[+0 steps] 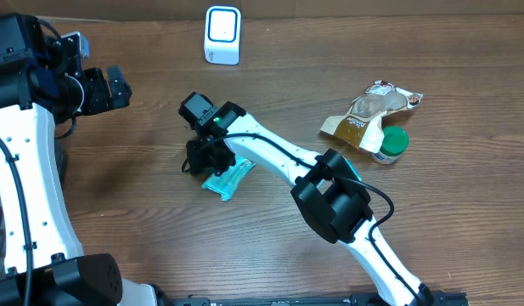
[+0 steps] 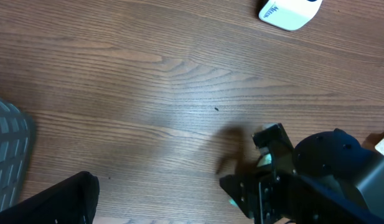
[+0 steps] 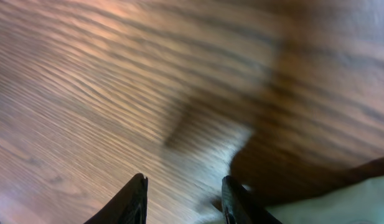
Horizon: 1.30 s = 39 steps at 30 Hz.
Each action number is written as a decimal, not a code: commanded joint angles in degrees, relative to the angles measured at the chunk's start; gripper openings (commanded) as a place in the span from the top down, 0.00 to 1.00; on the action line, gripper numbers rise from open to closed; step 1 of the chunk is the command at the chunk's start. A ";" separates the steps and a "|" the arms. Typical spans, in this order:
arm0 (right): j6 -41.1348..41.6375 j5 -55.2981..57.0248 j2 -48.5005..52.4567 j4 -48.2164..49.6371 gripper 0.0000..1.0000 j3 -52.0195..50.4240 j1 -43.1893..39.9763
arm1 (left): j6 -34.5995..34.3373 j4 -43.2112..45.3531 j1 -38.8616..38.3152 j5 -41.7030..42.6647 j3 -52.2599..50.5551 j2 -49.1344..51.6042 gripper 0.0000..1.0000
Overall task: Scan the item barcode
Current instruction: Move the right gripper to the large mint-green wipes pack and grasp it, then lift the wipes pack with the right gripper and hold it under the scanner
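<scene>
Fig. Overhead, L-wrist & R-wrist views, wooden table.

(a) Containers. A small jar w/ green lid is standing at the right side; lid is sitting on, so contents are not showing. A brown pouch is lying flat just beside it, its lower right corner overlapping the jar's edge; whether it is sealed, and what it is holding, cannot be told.

(b) Task item. A teal packet is lying flat near table centre, well apart from the white scanner, which is sitting at the far edge. The packet's long axis appears to be running diagonally, lower-left to upper-right in the overhead view; its upper-left end is hiding under the gripper. No barcode is making itself out.

(c) R gripper is hanging over that upper-left end. The blurred wrist view is showing its fingertips standing apart w/ only wood grain between them, gripping nothing.

(d) L gripper is hovering at the far left, well apart from all items, fingers spread wide & holding nothing.
</scene>
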 commanded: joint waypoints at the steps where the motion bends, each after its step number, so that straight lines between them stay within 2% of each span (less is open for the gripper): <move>1: -6.82 -1.53 -3.87 -8.96 0.64 3.58 -3.19 | -0.94 0.07 0.15 -0.07 1.22 0.17 0.00; 5: -9.81 -0.46 -5.22 -16.87 0.64 6.56 -5.75 | -0.94 0.09 0.15 -0.07 1.22 0.17 0.00; 11: -9.22 9.27 -6.34 -33.75 0.64 12.79 -10.99 | -0.94 0.07 0.15 -0.07 1.22 0.17 0.00; 15: -7.39 13.11 -6.16 -37.55 0.64 10.75 -13.53 | -0.94 0.09 0.15 -0.07 1.22 0.17 0.00; 23: -6.29 13.09 -6.14 -30.95 0.65 -0.22 -13.42 | -0.94 0.07 0.15 -0.07 1.22 0.17 0.00; 30: -6.99 12.83 -6.10 -18.25 0.65 -6.32 -12.83 | -0.94 0.09 0.15 -0.07 1.22 0.17 0.00; 36: -20.44 1.57 -6.10 -7.34 0.66 -6.43 -10.62 | -0.94 0.09 0.15 -0.07 1.22 0.17 0.00; 39: -22.36 0.79 -6.10 -4.57 0.66 -6.29 -9.03 | -0.94 0.09 0.15 -0.07 1.22 0.17 0.00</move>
